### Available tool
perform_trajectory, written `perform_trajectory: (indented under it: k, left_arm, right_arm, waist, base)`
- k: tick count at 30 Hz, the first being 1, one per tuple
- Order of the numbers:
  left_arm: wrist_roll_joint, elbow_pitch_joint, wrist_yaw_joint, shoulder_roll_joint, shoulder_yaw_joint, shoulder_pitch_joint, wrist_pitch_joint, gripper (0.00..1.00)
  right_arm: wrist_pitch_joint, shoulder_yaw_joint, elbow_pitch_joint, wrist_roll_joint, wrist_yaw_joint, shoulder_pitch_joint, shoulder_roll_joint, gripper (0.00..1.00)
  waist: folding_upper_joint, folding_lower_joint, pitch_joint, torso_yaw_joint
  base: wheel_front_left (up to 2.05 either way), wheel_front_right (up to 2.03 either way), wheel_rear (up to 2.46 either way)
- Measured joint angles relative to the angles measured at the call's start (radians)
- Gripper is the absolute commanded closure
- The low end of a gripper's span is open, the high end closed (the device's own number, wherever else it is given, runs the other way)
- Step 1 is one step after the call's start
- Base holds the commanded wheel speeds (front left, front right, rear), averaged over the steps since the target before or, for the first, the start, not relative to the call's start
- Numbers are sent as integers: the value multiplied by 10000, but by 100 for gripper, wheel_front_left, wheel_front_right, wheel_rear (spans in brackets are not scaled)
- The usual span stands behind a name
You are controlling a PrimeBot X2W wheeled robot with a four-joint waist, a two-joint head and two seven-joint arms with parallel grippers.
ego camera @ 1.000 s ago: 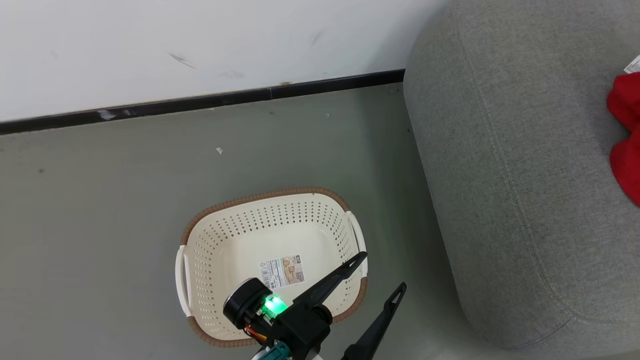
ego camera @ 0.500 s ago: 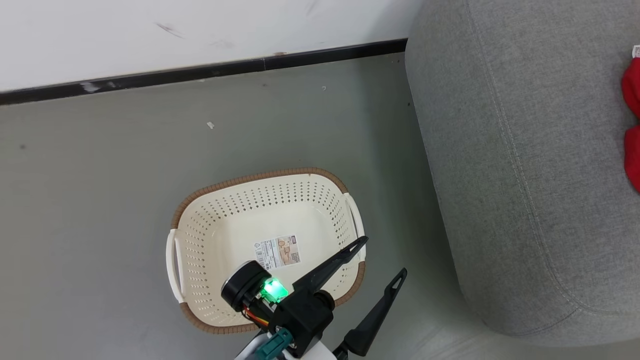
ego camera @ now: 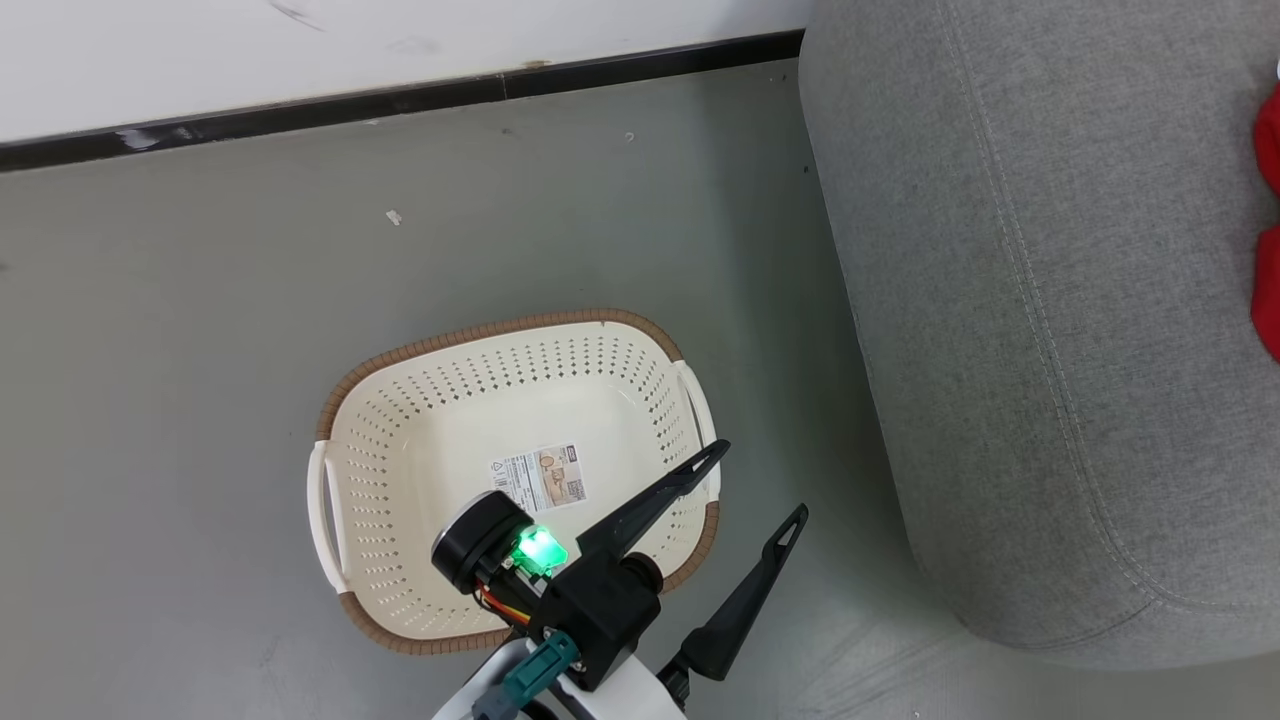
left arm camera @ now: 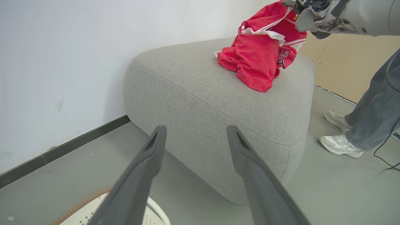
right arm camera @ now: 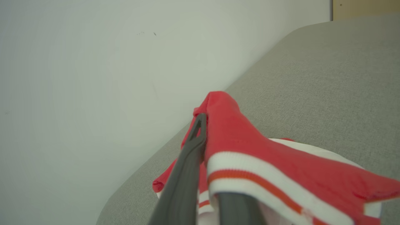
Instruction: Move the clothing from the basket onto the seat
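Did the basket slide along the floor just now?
No. The basket keeps its spot beside the seat and the white floor speck; the whole view shifted, so the camera moved.

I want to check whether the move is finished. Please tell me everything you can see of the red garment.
The garment is bright red soft cloth with white panels, white stripe trim, dark lettering and a small white label. Its lower part rests crumpled on top of the grey sofa, far from the edge. Its upper part is pulled upward, pinched between the fingers of the right gripper.
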Motion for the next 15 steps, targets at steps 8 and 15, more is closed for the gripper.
perform_trajectory:
  k: [8,15]
  left_arm:
    - [52,88,0,-4,65,-166,-73,0]
    - [-12,255,0,-13,178,-169,-211,0]
  right_arm:
    - [-86,257,-92,-190,0,35,138,0]
    - [-113,491,-489,-190,0,359,372,0]
  waist:
    - [0,0,-25,-75]
    - [0,0,-216,-115]
  base:
    - [0,0,0]
    - [0,0,0]
